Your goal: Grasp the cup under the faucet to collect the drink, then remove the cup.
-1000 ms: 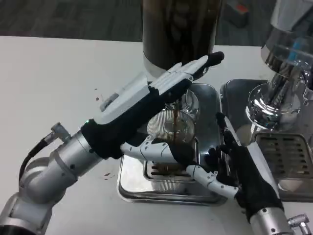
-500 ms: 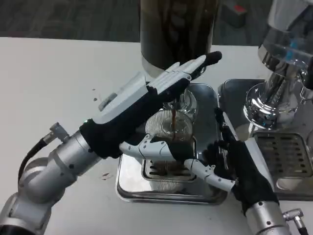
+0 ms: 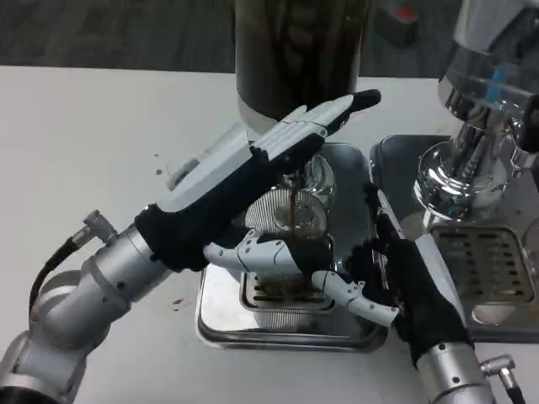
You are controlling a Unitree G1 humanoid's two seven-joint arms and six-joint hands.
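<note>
While the drink [image 3: 291, 204] runs in a thin brown stream, the left hand [image 3: 268, 153] lies highest in the head view, reaching from the lower left up toward the dispenser [image 3: 295, 50]. Its fingers are straight and pressed together, laid flat over the faucet [image 3: 313, 171]; whether they press a lever I cannot tell, since the hand hides it. It holds nothing that shows.

Just below those fingers stands the cup [image 3: 290, 220], upright on the grate of the left tray [image 3: 221, 324], its long axis vertical and in line with the stream. It is clear and ribbed, with dark liquid gathered in the lower part; how full it is I judge to be partway, though the fingers near it hide the level.

Right of the cup comes the right hand [image 3: 396, 282], rising from the lower right corner. Its fingers [image 3: 274, 252] are spread open beside the cup, not clamped on it, with the thumb side toward the camera. This hand is the nearer one and does not yet hold the cup, which lies to the left of its palm; removal would turn on drawing the cup clear of the faucet and kept upright. Farther right sits a second tray [image 3: 493, 311] under a chrome machine [image 3: 480, 126].
</note>
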